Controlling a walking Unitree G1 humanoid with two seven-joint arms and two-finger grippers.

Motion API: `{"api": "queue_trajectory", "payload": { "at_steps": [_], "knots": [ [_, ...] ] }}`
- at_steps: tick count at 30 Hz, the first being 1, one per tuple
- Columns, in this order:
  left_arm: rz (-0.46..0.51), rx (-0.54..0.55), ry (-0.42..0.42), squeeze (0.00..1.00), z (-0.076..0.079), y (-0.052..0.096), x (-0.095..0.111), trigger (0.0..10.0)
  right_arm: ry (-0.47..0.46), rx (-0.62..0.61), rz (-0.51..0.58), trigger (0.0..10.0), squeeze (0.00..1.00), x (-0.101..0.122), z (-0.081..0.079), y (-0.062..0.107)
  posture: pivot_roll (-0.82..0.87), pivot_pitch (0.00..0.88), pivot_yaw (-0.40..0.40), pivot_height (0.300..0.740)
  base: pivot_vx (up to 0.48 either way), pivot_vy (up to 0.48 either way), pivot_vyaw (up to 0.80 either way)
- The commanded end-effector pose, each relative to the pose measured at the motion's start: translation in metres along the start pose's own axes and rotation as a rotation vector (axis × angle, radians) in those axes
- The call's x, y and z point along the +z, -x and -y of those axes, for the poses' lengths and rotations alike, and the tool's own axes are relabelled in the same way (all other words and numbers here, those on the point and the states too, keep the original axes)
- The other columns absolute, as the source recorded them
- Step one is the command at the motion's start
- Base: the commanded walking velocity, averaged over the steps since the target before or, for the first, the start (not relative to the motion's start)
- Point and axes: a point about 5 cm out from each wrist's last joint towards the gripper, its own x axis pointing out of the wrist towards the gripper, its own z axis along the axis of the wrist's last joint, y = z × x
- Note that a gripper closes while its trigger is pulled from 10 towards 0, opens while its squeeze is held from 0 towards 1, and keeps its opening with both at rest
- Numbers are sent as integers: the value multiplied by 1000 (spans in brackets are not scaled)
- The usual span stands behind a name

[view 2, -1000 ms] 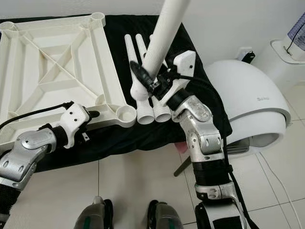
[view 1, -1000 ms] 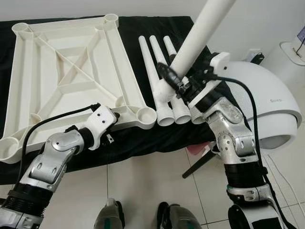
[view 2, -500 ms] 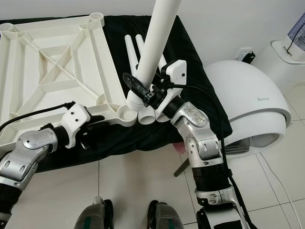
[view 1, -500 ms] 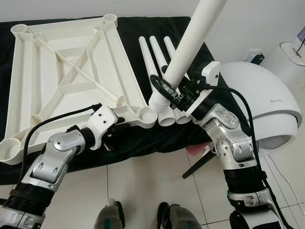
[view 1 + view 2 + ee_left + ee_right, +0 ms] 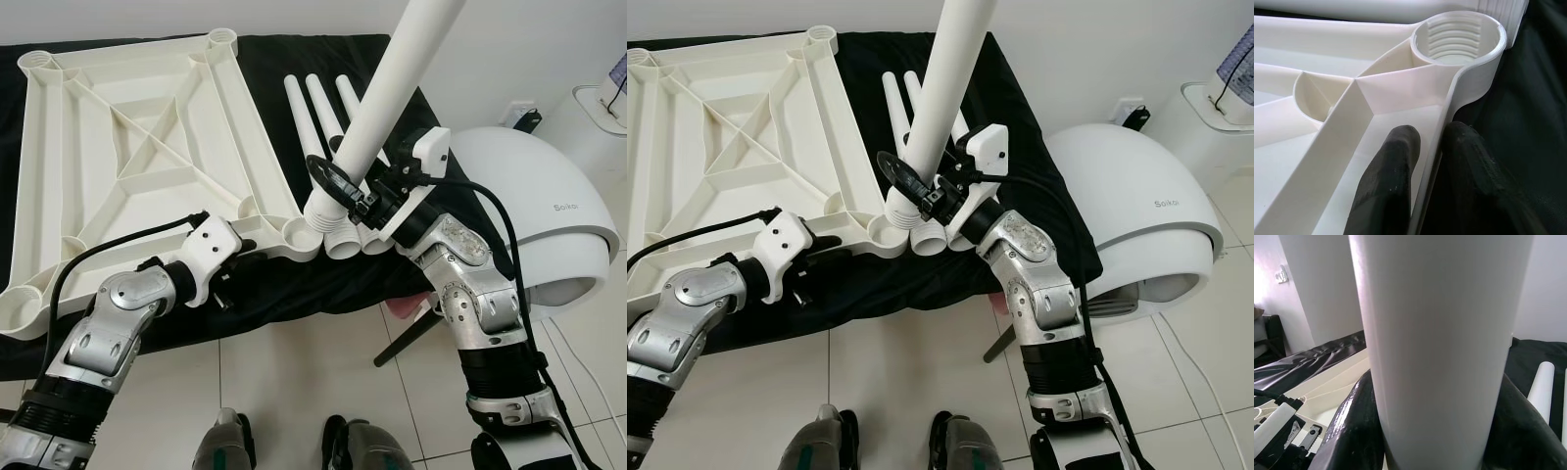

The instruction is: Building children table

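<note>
You had the right claw (image 5: 345, 191) clenched around a white table leg (image 5: 387, 93), held tilted, its threaded lower end just above the near right corner socket (image 5: 302, 235) of the upturned white tabletop (image 5: 137, 147). That tabletop lay ribs-up on the black-covered desk (image 5: 284, 59). Your left claw (image 5: 1425, 161) pinched the tabletop's near rim beside that socket, one finger (image 5: 1388, 181) inside the rim and the other outside on the cloth. Three spare legs (image 5: 315, 127) lay side by side on the desk, right of the tabletop. A white domed appliance (image 5: 549, 215) stood on the floor to the right.
</note>
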Motion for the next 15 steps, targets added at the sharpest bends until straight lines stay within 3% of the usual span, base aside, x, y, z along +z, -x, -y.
{"api": "queue_trajectory", "payload": {
  "at_steps": [1,3,4,12,13,15],
  "knots": [
    [-41,11,43,0,5,-1,-12,10000,-2,12,17,10000,0,3,-2,1,39,187,-63,740,0,0,0],
    [-37,14,45,0,4,-1,-11,10000,-1,9,18,10000,0,3,-1,0,39,187,-63,740,0,0,0],
    [-32,13,56,1000,4,-1,-11,10000,-1,7,18,10000,0,3,-1,0,40,188,-65,740,0,0,0],
    [-28,18,49,1000,2,1,-10,10000,0,4,18,10000,0,3,0,0,39,189,-64,740,0,0,0],
    [-14,23,47,0,0,2,-7,10000,1,1,20,10000,0,4,1,0,39,190,-64,740,0,0,0],
    [-14,23,47,0,0,2,-7,10000,1,1,20,10000,0,4,1,0,39,190,-64,740,0,0,0]
  ]
}}
